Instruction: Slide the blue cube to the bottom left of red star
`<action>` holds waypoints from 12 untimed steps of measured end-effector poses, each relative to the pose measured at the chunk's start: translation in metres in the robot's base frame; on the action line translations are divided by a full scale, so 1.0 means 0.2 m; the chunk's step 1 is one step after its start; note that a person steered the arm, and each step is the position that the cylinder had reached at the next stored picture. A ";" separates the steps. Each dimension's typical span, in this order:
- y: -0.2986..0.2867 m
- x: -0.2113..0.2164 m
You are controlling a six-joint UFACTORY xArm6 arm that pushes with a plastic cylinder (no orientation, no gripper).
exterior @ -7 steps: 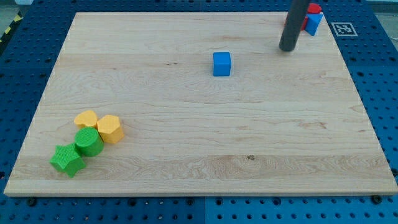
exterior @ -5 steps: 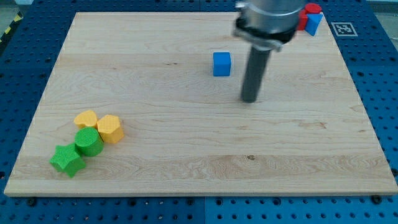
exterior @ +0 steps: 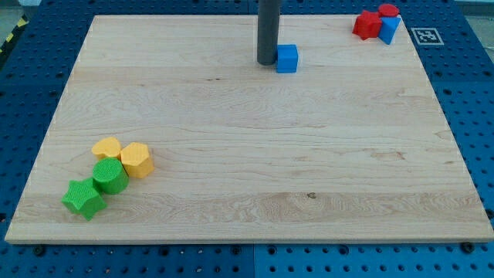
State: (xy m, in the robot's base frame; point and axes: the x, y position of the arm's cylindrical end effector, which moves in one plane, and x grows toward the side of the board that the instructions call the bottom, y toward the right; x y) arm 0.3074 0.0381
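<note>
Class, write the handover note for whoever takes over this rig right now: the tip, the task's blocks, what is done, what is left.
My tip rests against the blue cube's left side, near the view's top centre.
The red star sits at the view's top right, beside a red block and another blue block.
Done: tip is placed behind the cube.
Left: slide the cube right, stopping at the star's bottom left.
</note>
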 end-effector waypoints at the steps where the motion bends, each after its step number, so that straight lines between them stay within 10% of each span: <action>1: 0.16 0.03; 5: 0.60 0.21; 12: 0.58 -0.18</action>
State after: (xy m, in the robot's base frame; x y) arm 0.2710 0.1545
